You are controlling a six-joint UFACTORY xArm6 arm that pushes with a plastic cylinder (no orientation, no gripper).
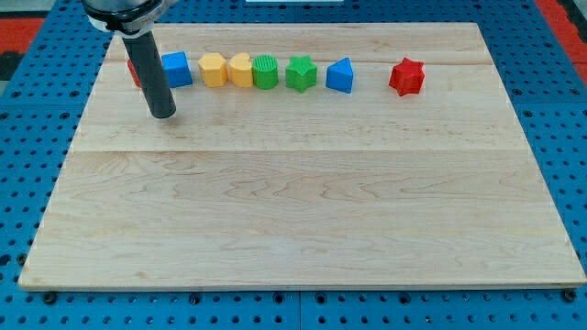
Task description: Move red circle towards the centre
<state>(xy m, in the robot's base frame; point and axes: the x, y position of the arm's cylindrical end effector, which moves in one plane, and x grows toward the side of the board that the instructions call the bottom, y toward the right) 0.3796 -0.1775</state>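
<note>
Here, my tip (163, 114) below red circle (134, 71)

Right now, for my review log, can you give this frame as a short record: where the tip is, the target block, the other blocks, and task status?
tip: my tip rests on the wooden board, upper left, just below the row's left end
target: red circle, mostly hidden behind the rod, leftmost in the row
row, left to right: blue block, two yellow blocks, green cylinder, green star, blue block
apart: red star, to the right
status: target not yet at centre
</note>
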